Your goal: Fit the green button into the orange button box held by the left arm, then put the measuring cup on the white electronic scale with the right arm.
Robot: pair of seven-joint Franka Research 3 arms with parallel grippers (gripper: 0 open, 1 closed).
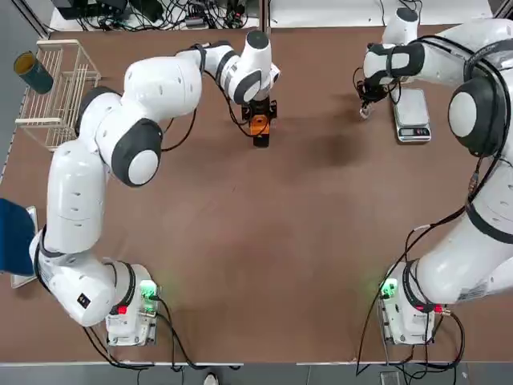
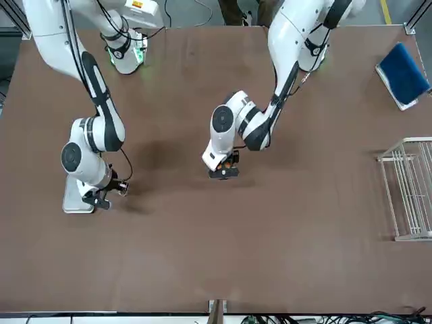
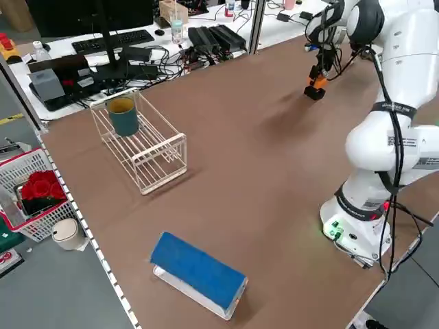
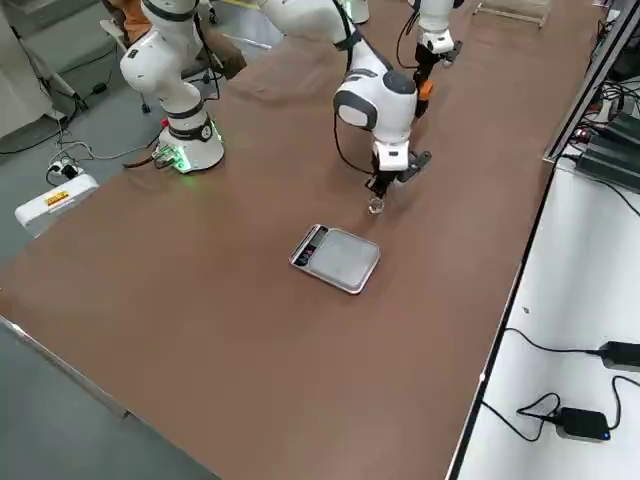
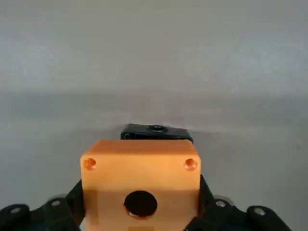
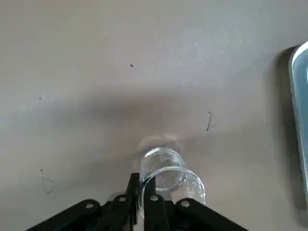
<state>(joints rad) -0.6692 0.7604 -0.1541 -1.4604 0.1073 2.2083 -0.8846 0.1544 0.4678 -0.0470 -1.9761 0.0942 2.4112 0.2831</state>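
Brown bench point(image 1: 321, 297), biggest thing, both arms over it. White wire rack point(image 1: 60, 92) at far left, teal mug point(image 1: 34, 72) in it. Blue-topped block point(image 3: 199, 271) on the left side, nearer than rack. White electronic scale point(image 4: 343, 258) flat on bench, far right. Orange button box point(image 5: 140, 185) at far side, left of centre, grasped between fingers of left gripper point(image 5: 140, 207), round hole showing, no green button visible in it. Measuring cup point(image 6: 171, 178), clear, just left of scale, off its plate; right gripper point(image 6: 143, 185) there too, fingers clenched on cup wall, one inside, one outside.
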